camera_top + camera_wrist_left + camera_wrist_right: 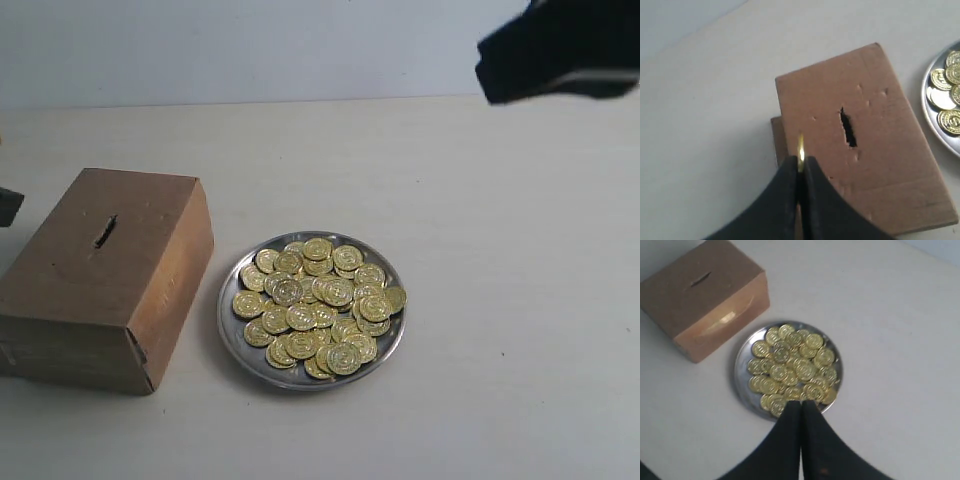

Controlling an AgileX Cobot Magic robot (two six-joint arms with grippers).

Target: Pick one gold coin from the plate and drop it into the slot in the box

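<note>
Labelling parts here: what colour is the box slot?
The box slot is dark, almost black; clearest in the left wrist view.

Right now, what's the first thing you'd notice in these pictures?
The shiny heap of gold coins piled on the silver plate, right beside the brown box. Next, the left gripper pinching one coin edge-on over that box, close to the box slot.
</note>
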